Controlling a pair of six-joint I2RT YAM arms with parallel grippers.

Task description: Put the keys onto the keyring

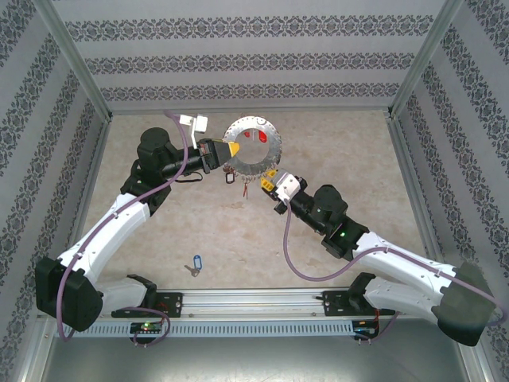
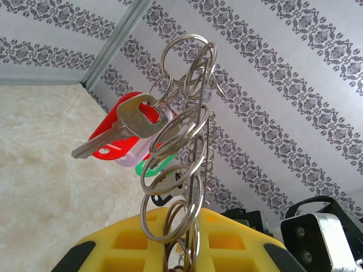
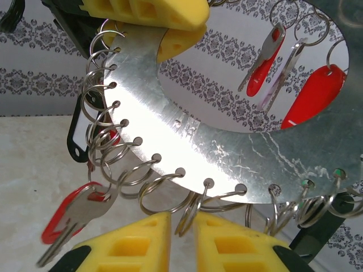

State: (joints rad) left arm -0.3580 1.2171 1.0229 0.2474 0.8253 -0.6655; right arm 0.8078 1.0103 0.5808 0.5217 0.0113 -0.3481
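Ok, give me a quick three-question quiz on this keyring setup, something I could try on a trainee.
1. True or false: the left gripper clamps the edge of the keyring.
2. Multiple choice: where is the blue-tagged key? A, lying on the table ahead of the arm bases. B, hanging on the keyring. C, hooked on the wall frame.
3. Short answer: what sits between the fingers of the right gripper?

Key: 1, true. 2, A. 3, a small split ring hanging from the keyring's rim.
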